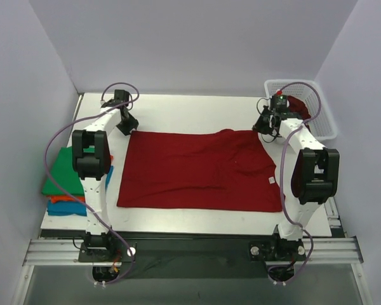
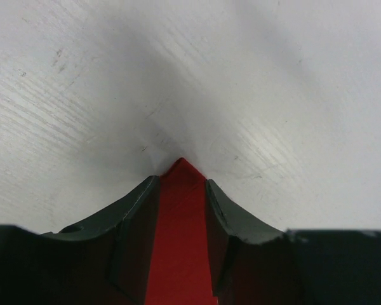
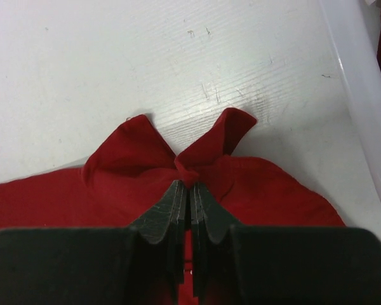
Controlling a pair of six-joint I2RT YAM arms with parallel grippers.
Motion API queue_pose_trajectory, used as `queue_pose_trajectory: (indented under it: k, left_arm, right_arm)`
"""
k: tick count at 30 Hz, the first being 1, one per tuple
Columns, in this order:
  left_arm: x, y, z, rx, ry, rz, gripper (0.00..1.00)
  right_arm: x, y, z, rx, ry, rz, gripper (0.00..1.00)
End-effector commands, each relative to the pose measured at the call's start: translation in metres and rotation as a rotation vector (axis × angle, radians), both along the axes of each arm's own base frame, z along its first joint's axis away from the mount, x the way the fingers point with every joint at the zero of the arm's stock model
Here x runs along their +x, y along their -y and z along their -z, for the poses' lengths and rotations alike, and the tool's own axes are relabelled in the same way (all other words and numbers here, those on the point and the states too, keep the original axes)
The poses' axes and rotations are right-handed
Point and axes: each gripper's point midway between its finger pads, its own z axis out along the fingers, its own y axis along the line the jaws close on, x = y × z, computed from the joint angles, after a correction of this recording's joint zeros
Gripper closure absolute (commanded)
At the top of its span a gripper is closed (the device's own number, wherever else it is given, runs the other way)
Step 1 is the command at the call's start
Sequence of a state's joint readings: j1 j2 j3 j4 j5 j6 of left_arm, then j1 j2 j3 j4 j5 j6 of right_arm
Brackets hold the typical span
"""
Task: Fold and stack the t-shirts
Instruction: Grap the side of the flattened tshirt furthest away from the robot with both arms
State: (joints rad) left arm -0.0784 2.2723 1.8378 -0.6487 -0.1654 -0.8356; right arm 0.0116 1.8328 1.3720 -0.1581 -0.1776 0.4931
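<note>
Both arms stretched to the red t-shirt's (image 1: 197, 168) far edge: left tool (image 2: 182, 187) released astride its corner, right tool (image 3: 189, 189) pinching cloth.

Table: white top (image 1: 178, 219) with fine scuff lines, bare along its near and far strips.
Middle: a dark red t-shirt (image 1: 190, 168) lies spread flat across most of the width. Its small white label (image 1: 271, 180) is near the right edge, and its far right corner is gathered into folds.
Left edge: a stack of folded t-shirts, with a green t-shirt (image 1: 62, 171) on top, an orange t-shirt (image 1: 66, 199) beneath it and a blue t-shirt (image 1: 66, 208) lowest.
Far right corner: a white plastic mesh basket (image 1: 327, 121) with dark red cloth (image 1: 300, 107) inside.
</note>
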Motion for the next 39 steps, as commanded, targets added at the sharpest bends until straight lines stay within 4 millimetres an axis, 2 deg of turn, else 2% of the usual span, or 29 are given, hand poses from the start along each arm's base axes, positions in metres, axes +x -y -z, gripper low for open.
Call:
queue_pose_trajectory:
  k: [1,8,12,13,15,16,20,30,33,36,39]
  left_arm:
    - [0.011,-0.001,-0.015,0.021,0.027,-0.033,0.56]
    - [0.011,0.003,-0.028,0.043,0.045,-0.038,0.57]
    - [0.008,-0.001,-0.036,0.120,0.026,-0.062,0.58]
    - [0.008,0.000,-0.030,0.137,0.008,-0.060,0.58]
    - [0.007,-0.003,-0.034,0.177,-0.011,-0.075,0.58]
    - [0.006,-0.004,-0.027,0.191,-0.031,-0.082,0.58]
    - [0.008,-0.002,-0.023,0.225,-0.044,-0.077,0.58]
    - [0.008,0.004,0.005,0.222,-0.100,-0.070,0.59]
    - [0.007,0.005,0.008,0.219,-0.106,-0.071,0.59]
    - [0.006,0.006,0.010,0.216,-0.110,-0.066,0.67]
    - [0.004,0.007,0.011,0.214,-0.113,-0.055,0.80]
  right_arm:
    - [0.003,0.002,-0.001,-0.006,0.014,-0.009,1.00]
    - [0.006,0.003,-0.001,-0.007,0.017,-0.008,1.00]
    - [0.007,0.001,-0.001,0.003,0.019,-0.013,1.00]
    - [0.007,0.001,0.000,0.005,0.015,-0.013,1.00]
    - [0.007,0.001,0.001,0.006,0.017,-0.012,1.00]
    - [0.007,0.000,0.002,0.009,0.015,-0.014,1.00]
    - [0.008,0.000,0.003,0.013,0.012,-0.016,1.00]
    - [0.007,-0.003,0.006,0.028,0.006,-0.030,1.00]
    - [0.007,-0.004,0.006,0.030,0.006,-0.033,1.00]
    - [0.007,-0.005,0.007,0.037,0.004,-0.034,1.00]
    - [0.007,-0.006,0.007,0.042,0.004,-0.038,1.00]
